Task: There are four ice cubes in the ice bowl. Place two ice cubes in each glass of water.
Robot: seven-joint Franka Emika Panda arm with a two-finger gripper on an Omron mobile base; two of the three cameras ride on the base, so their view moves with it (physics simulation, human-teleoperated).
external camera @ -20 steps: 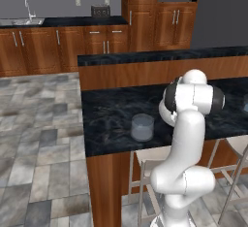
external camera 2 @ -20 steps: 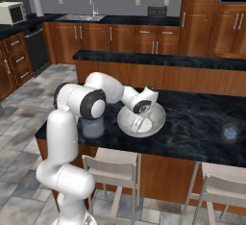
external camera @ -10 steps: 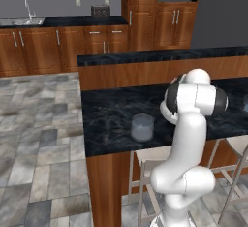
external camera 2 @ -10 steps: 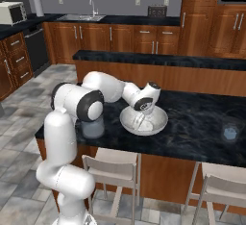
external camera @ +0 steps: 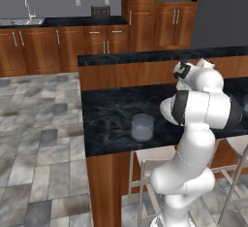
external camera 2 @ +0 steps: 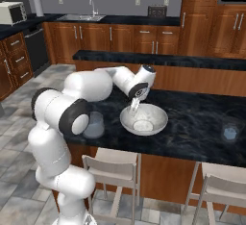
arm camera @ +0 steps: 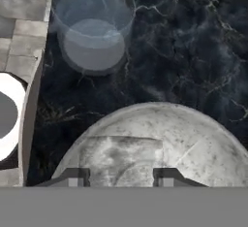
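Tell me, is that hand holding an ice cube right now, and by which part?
It cannot be told: the hand hangs above the ice bowl, fingertips apart, though a clear cube shows between them.

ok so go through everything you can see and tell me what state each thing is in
ice bowl: upright on the dark counter, claw above it
near glass of water: upright near the counter edge, no ice visible inside
far glass of water: upright, contents too faint to tell
claw: partly open, grip unclear

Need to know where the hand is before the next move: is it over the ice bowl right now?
Yes, in the right base view the hand hangs directly above the ice bowl, pointing down into it.
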